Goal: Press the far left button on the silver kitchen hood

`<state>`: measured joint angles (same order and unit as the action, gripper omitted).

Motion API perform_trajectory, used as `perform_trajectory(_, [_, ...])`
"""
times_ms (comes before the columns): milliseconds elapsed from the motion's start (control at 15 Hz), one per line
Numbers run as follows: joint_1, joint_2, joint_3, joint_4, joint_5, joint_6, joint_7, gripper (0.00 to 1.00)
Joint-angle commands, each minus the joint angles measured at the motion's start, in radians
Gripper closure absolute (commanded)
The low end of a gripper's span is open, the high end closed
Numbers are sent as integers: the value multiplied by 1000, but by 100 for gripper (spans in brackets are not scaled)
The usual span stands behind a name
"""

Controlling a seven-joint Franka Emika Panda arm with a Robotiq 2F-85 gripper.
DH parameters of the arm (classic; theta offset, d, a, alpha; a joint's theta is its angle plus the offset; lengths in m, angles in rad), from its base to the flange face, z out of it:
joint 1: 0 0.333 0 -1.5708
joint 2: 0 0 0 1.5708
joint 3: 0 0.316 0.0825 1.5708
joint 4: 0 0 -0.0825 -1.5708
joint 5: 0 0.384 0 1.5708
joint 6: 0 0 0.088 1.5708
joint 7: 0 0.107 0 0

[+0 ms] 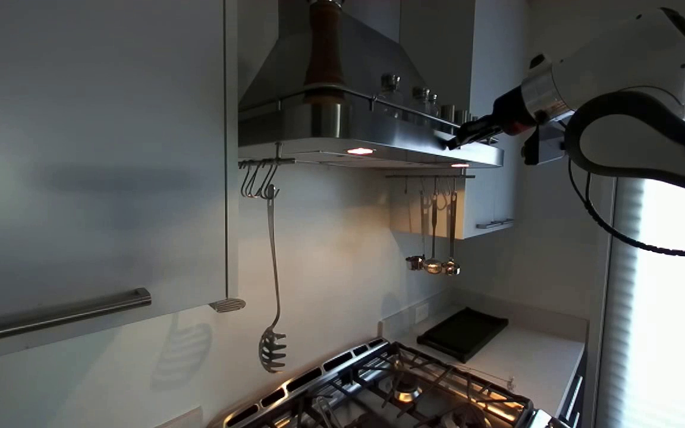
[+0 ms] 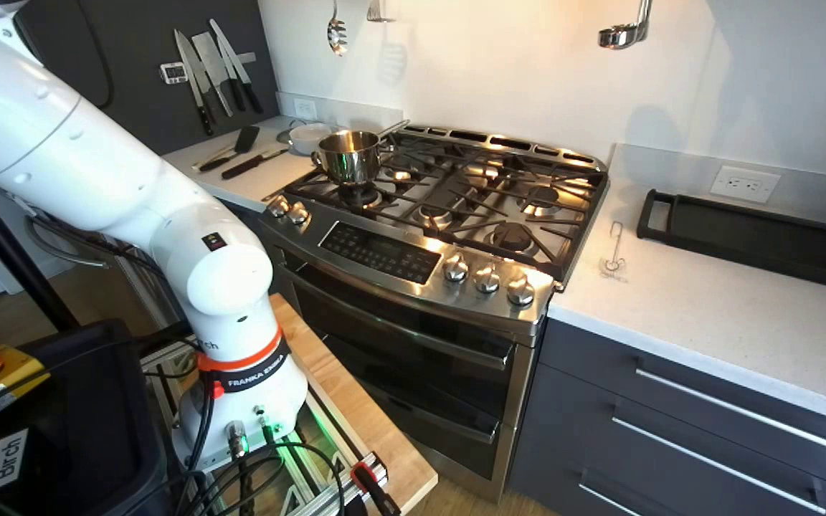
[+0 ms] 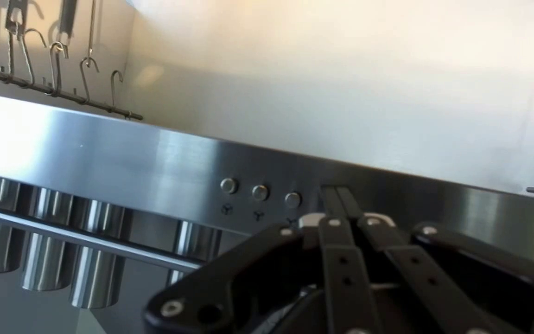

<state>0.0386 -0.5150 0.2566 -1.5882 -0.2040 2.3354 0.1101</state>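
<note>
The silver kitchen hood (image 1: pixel 372 56) is on the wall in an exterior view, with its flat rim band (image 1: pixel 396 134) below the canopy. The wrist view is upside down and shows the band (image 3: pixel 155 153) close up. Three small round buttons sit in a row on it: one (image 3: pixel 229 185), a middle one (image 3: pixel 260 192) and one (image 3: pixel 293 199) nearest the fingers. My gripper (image 3: pixel 336 188) is shut and empty, its fingertips picture-right of these buttons. It also shows at the band in an exterior view (image 1: pixel 453 142). Contact cannot be told; any button behind the fingers is hidden.
A rail (image 1: pixel 342 89) runs along the hood's top edge, with a wooden mill (image 1: pixel 324 53) and jars (image 1: pixel 390 95) behind it. Utensils (image 1: pixel 434 238) hang below. A white cabinet (image 1: pixel 93 148) stands nearby. The stove (image 2: pixel 449 193) below bears a pot (image 2: pixel 350 161).
</note>
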Motion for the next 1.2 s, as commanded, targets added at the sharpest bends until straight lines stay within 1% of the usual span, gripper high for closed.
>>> perform_trajectory(0, [18, -8, -20, -53, 16, 44, -9, 100])
perform_trajectory(800, [35, 3, -43, -91, 52, 100, -30, 100])
perform_trajectory(1133, [50, -3, -56, -126, 52, 149, -71, 100])
